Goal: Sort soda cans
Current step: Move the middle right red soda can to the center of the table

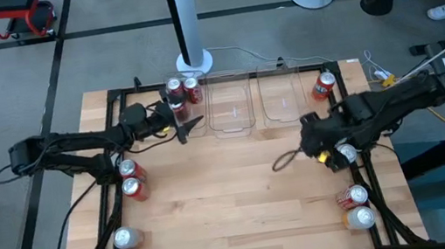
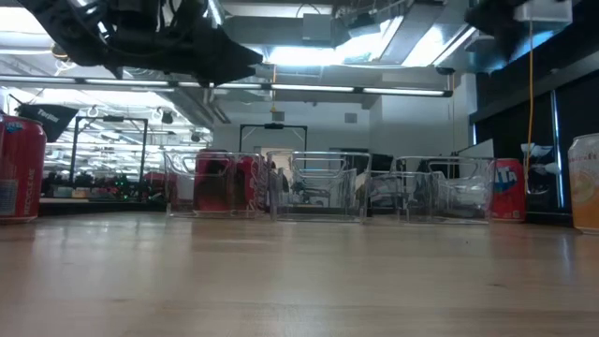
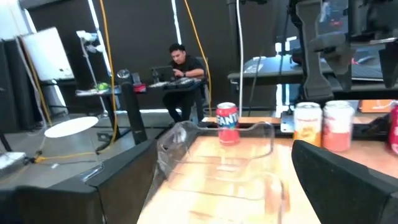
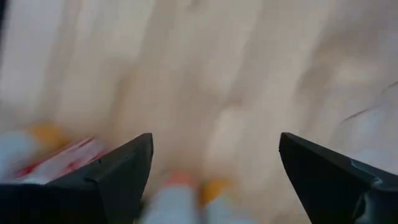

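my right pincer [image 1: 326, 155] hung open, holding nothing, right over an upright can [image 1: 347, 153] at the bench's [image 1: 244, 209] right edge, its long axis vertical, while my left pincer [image 1: 190, 126], also open and empty, hovered over the red cans [image 1: 181, 88] in the left clear bin [image 1: 230, 106]. my right arm was nearer that edge can. the right wrist view showed wide jaws above blurred cans, which the low view missed.

Blurred cans [image 4: 56, 158] under right claw [image 4: 214, 174]

Bright overhead ceiling lights [image 2: 309, 56]; heavy motion blur across right wrist view.
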